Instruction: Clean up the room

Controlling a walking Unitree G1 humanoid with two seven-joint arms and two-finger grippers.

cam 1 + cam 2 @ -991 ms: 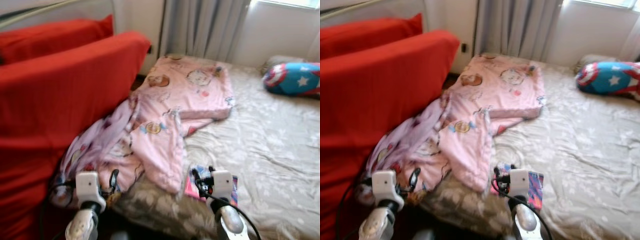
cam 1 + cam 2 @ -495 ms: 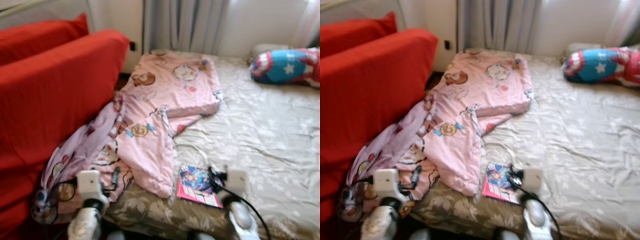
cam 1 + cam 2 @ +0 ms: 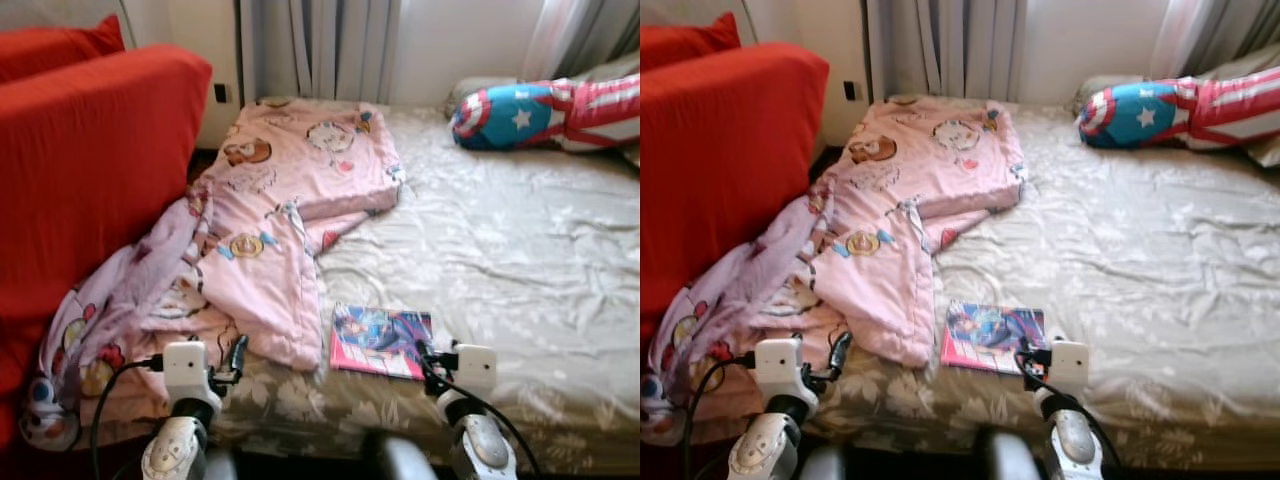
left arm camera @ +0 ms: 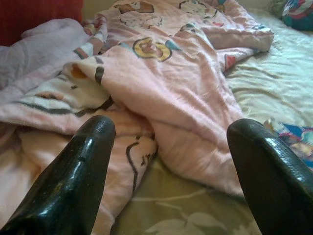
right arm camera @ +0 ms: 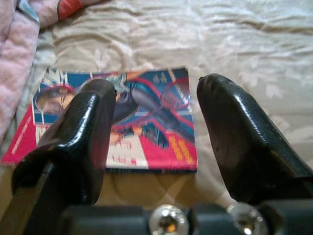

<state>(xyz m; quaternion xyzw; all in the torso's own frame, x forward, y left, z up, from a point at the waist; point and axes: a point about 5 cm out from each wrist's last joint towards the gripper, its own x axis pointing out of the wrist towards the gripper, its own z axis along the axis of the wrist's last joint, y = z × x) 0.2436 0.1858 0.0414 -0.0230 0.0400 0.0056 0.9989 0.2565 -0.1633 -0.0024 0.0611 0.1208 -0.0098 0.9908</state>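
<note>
Right wrist view: right gripper (image 5: 151, 127) fingers spread, empty, just above magazine (image 5: 122, 122) lying flat on bed (image 3: 520, 250) near pink blanket (image 3: 290, 210); left gripper (image 4: 171, 161) likewise spread, facing blanket.

Left claw (image 4: 166, 161) and right claw (image 5: 156, 132) (both spread wide) held low, forward.

Blanket (image 3: 290, 210) on bed (image 3: 500, 250) left side, spilling against sofa (image 3: 90, 160). Magazine (image 3: 382, 340) right of blanket, near front edge. Pillow (image 3: 540, 108) far right, at back.
</note>
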